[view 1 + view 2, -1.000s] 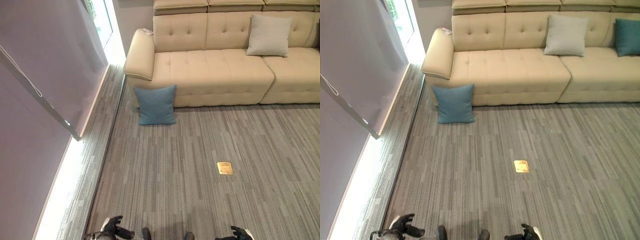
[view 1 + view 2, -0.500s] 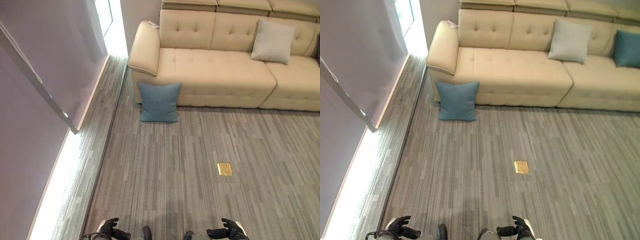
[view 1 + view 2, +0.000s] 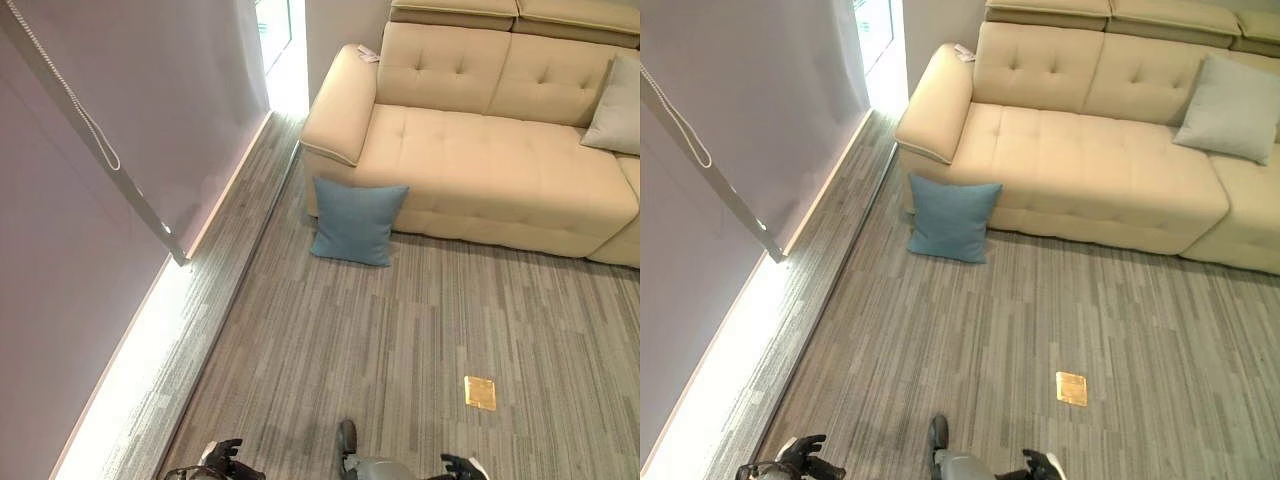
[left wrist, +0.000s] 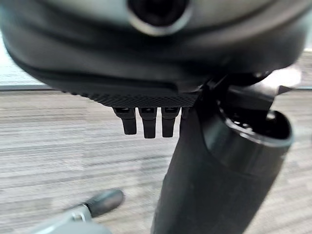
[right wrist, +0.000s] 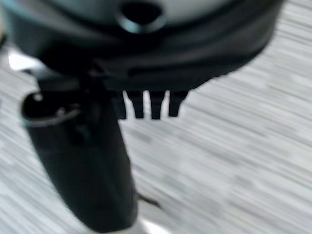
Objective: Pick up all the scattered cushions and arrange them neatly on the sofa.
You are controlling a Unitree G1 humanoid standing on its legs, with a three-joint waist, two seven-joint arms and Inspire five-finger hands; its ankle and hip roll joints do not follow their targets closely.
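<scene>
Now, left to right:
Left hand (image 4: 146,119): near left, low over the carpet (image 3: 400,330), fingers straight, empty.
Blue cushion (image 3: 355,221): on the carpet, leaning against the sofa (image 3: 480,150) front below its left arm.
Right hand (image 5: 146,105): near right, fingers straight, empty.
Grey cushion (image 3: 1238,108): far right, on the sofa seat against its back.

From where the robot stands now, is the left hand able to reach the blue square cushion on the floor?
Probably not yet. The left hand hangs low and empty near the robot, while the blue square cushion leans against the beige sofa front, well ahead across bare carpet. Nothing blocks the way; the robot would likely have to walk closer first.
</scene>
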